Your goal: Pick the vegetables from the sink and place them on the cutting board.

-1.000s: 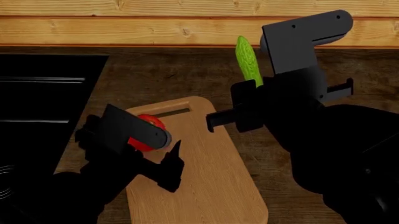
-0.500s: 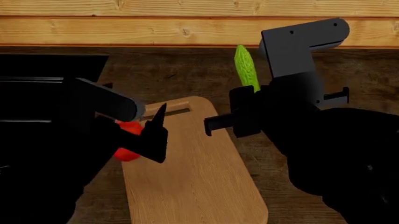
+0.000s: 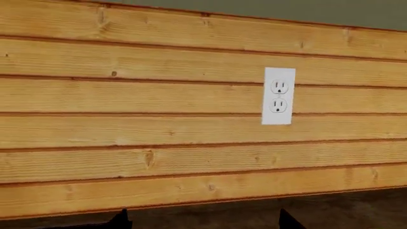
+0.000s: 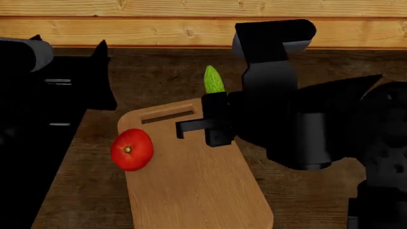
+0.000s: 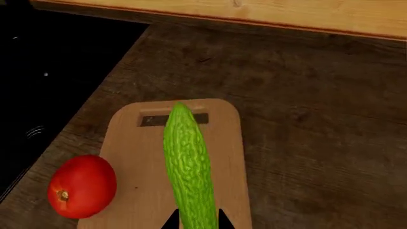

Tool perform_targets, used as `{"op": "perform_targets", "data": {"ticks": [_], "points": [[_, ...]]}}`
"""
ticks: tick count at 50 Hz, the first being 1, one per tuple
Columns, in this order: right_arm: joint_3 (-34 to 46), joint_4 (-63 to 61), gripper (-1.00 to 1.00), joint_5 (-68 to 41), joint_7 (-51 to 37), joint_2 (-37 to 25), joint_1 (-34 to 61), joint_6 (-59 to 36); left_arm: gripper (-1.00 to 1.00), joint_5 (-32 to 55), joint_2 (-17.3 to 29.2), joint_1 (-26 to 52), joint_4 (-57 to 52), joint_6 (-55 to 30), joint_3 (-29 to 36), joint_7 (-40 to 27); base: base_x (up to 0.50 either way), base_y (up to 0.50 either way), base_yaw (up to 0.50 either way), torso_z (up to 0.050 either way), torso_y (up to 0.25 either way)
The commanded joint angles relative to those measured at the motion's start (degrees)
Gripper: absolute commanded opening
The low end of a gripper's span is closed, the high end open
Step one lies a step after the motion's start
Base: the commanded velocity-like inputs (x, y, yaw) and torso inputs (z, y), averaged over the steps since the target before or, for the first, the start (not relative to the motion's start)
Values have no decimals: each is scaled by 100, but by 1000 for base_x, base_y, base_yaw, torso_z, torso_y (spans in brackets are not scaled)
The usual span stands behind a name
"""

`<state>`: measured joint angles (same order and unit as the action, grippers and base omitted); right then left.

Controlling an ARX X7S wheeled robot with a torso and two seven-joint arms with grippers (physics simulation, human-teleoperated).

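The red tomato (image 4: 131, 149) lies on the left edge of the tan cutting board (image 4: 197, 191), free of any gripper. My right gripper (image 4: 215, 102) is shut on the green cucumber (image 4: 213, 80) and holds it above the board's slot end. In the right wrist view the cucumber (image 5: 188, 162) runs between the fingertips, over the board (image 5: 140, 143), with the tomato (image 5: 83, 186) beside it. My left gripper (image 4: 68, 42) is open and empty, raised over the black sink (image 4: 38, 143). The left wrist view shows only its open gripper (image 3: 201, 222) before the wall.
A wooden plank wall (image 4: 159, 24) backs the dark wood counter (image 4: 159, 76). A white outlet (image 3: 279, 95) is on the wall. The sink (image 5: 51, 67) edge lies left of the board. Bare counter (image 5: 318, 143) lies right of the board.
My left gripper has let go of the tomato and risen up and left, away from the board. My right arm has moved left with the cucumber, over the board.
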<state>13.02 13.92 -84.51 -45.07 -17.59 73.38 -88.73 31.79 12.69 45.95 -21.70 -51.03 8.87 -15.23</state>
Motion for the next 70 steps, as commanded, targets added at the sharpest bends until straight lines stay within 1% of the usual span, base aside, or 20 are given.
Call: {"op": "perform_targets", "data": {"ticks": [1,2,3,5,6,7,17,23,26,33,34,35,36,39,43,49,56,64,70], "points": [[424,1257,-100,-3016,-2286,-32,443,210,100,104,51,25,-74,47,-467,-235,0,0,0,0,0],[554,1332,-100,-3262,-2477,-60,490,214,100,89,62,33,-46,60,-474,-242,0,0,0,0,0],[832,1408,-100,-3825,-2836,-109,532,259,100,69,73,22,-29,83,-458,-236,0,0,0,0,0],[1088,1360,-100,-4379,-3221,-183,501,446,100,42,89,-11,-33,107,-432,-243,0,0,0,0,0],[1093,1351,-100,-4394,-3208,-188,477,466,100,42,91,-10,-29,109,-429,-248,0,0,0,0,0],[1335,1332,-100,-4757,-3439,-245,476,537,100,45,95,0,-31,99,-433,-260,0,0,0,0,0],[1745,1224,-100,-5264,-3655,-502,419,711,100,56,123,-31,-52,121,-357,-258,0,0,0,0,0],[1931,1274,-100,-5280,-3561,-519,297,656,100,58,135,-17,-38,125,-331,-280,0,0,0,0,0],[1879,1302,-100,-5108,-3441,-517,261,651,100,63,148,-17,-55,123,-299,-276,0,0,0,0,0],[2017,1649,-100,-4958,-3214,-442,318,572,100,58,170,-13,-62,131,-245,-289,0,0,0,0,0],[1968,1611,-100,-4758,-2928,-357,404,157,100,69,172,-14,-67,124,-251,-293,0,0,0,0,0],[2106,1618,-100,-4834,-3186,-433,358,399,100,68,176,-24,-62,133,-260,-302,0,0,0,0,0],[2195,1706,-100,-4727,-3251,-457,367,424,100,73,172,-28,-51,144,-265,-301,0,0,0,0,0],[1909,1930,-100,-4348,-2689,-498,407,289,100,87,176,-33,-4,182,-287,-286,0,0,0,0,0],[1942,1676,-100,-4688,-2829,-545,259,504,100,126,191,-12,-22,159,-328,-311,0,0,0,0,0],[2054,1686,-100,-4721,-2749,-525,179,495,100,140,222,-46,-82,149,-296,-325,0,0,0,0,0],[2123,1946,-100,-4257,-2314,-459,194,258,100,136,233,-74,-29,207,-261,-306,0,0,0,0,0],[2227,1952,-100,-4116,-2147,-464,163,244,100,149,241,-103,-26,244,-232,-311,0,0,0,0,0],[2254,2014,-100,-3842,-1850,-437,174,223,100,168,259,-110,-19,262,-225,-307,0,0,0,0,0]]}}
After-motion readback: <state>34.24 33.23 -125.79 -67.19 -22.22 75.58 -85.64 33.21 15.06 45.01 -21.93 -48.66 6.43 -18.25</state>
